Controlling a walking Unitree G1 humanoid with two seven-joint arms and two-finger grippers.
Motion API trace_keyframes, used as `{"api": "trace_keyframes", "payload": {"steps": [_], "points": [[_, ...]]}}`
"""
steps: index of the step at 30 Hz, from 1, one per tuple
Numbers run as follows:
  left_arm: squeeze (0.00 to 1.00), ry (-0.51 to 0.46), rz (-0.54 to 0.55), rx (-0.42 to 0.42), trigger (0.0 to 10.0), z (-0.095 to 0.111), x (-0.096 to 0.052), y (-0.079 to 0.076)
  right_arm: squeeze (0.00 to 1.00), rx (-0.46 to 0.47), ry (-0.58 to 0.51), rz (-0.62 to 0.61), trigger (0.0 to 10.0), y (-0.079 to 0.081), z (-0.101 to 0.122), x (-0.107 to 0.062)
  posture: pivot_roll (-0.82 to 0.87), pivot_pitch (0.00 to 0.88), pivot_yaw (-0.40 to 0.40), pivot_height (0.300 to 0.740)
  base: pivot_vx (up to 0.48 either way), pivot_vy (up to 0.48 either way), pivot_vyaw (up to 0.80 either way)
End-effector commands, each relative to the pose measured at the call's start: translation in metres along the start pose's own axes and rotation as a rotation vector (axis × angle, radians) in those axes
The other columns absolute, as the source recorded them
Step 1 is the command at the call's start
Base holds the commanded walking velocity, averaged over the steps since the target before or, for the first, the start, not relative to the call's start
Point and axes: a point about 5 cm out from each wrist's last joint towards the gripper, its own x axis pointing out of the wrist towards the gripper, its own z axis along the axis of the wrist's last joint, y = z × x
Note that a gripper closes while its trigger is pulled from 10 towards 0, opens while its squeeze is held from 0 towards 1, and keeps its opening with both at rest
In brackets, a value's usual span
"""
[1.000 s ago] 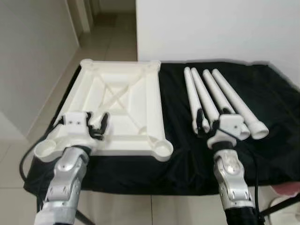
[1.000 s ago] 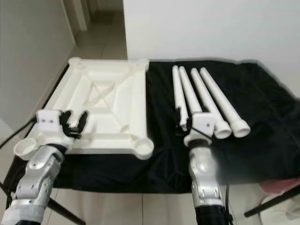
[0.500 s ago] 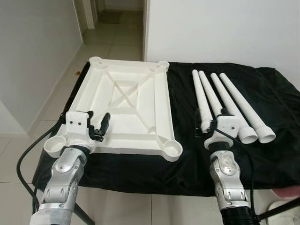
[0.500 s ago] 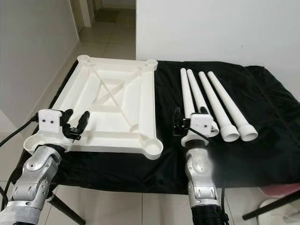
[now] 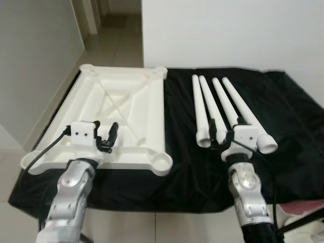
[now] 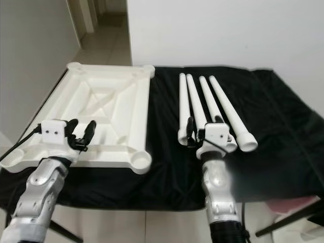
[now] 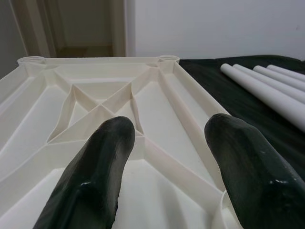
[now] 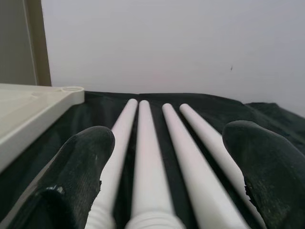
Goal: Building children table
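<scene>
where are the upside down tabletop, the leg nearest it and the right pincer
upside down tabletop (image 5: pixel 147 104): left eye view, on its right-hand rim.
leg nearest it (image 5: pixel 197 109): left eye view, mid-shaft.
right pincer (image 5: pixel 226 132): left eye view, between its open fingers, over the leg ends.

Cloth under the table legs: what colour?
Black, plain, no pattern. The cloth shows best in the left eye view, under the four white table legs.

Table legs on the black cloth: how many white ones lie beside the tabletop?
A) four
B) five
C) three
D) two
A: four white legs lie side by side on the black cloth, to the right of the upside-down tabletop, just ahead of the open right gripper.
</scene>
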Motion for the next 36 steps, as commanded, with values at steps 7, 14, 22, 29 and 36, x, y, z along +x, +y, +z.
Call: {"api": "trace_keyframes", "payload": {"steps": [7, 14, 22, 29, 36], "points": [[0.0, 0.011, 0.025, -0.002, 10.0, -0.003, -0.003, 0.005, 0.0, 0.009, 0.0, -0.002, 10.0, 0.004, -0.001, 0.002, -0.02, 0.0, 0.021, 0.74, 0.0, 0.0, 0.0], [0.0, 0.009, -0.003, 0.021, 10.0, -0.003, -0.004, 0.003, 0.0, 0.013, 0.048, -0.063, 10.0, -0.004, -0.007, 0.001, -0.02, 0.0, 0.022, 0.74, 0.0, 0.0, 0.0], [0.0, 0.041, -0.055, 0.017, 10.0, -0.007, -0.004, -0.004, 0.0, 0.042, 0.139, -0.126, 10.0, -0.016, -0.021, 0.002, -0.03, 0.0, 0.031, 0.74, 0.0, 0.0, 0.0], [0.0, 0.053, -0.181, -0.06, 10.0, -0.009, -0.012, -0.02, 0.0, 0.102, 0.214, -0.116, 10.0, -0.023, -0.029, 0.007, -0.03, 0.0, 0.047, 0.74, 0.0, 0.0, 0.0], [0.0, 0.12, -0.408, -0.117, 10.0, -0.013, -0.027, -0.045, 0.0, 0.094, 0.248, -0.04, 10.0, -0.025, -0.033, 0.021, -0.03, 0.0, 0.057, 0.74, 0.0, 0.0, 0.0]]}}
